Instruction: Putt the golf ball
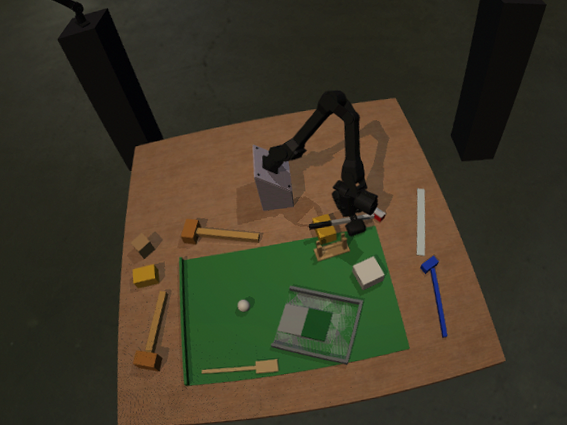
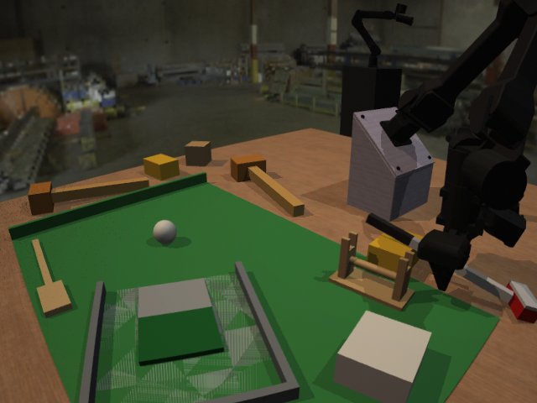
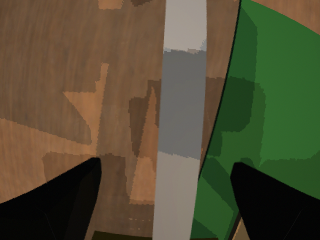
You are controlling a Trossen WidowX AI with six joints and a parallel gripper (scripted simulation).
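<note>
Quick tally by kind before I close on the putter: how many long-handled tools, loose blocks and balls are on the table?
Long-handled tools: 5 (red putter, blue putter, two wooden mallets, wooden paddle)
Loose blocks: 4 (two yellow, brown, white)
Balls: 1
Total: 10
</note>
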